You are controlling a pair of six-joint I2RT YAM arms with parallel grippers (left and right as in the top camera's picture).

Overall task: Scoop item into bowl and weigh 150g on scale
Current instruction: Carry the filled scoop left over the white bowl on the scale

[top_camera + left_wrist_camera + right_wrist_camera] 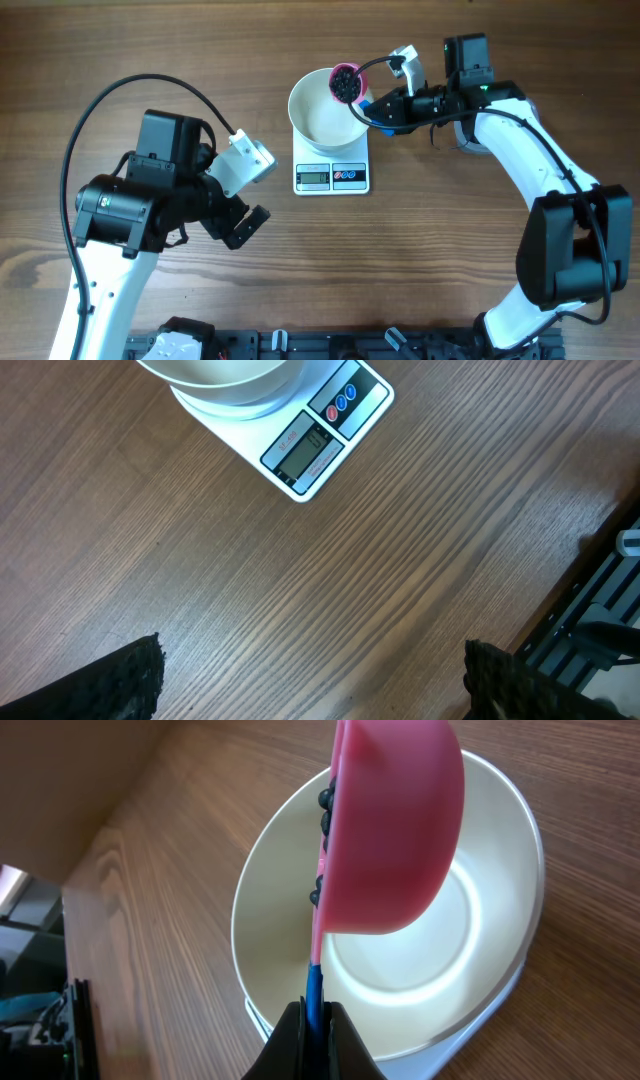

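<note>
A white bowl (318, 118) stands on the small white scale (332, 177), whose display and buttons face the table's front. My right gripper (383, 108) is shut on the blue handle of a pink scoop (346, 82). The scoop hangs over the bowl's right rim, its cup full of tiny glossy black beads (345, 84). In the right wrist view the scoop (392, 830) is tipped on its side above the bowl (270, 910), with beads (325, 810) showing at its edge. My left gripper (245, 228) stands open over bare wood, left of the scale (318, 435).
A black rack (330, 345) runs along the table's front edge. Bare wooden tabletop (420, 250) surrounds the scale. My right arm's white links reach in from the front right.
</note>
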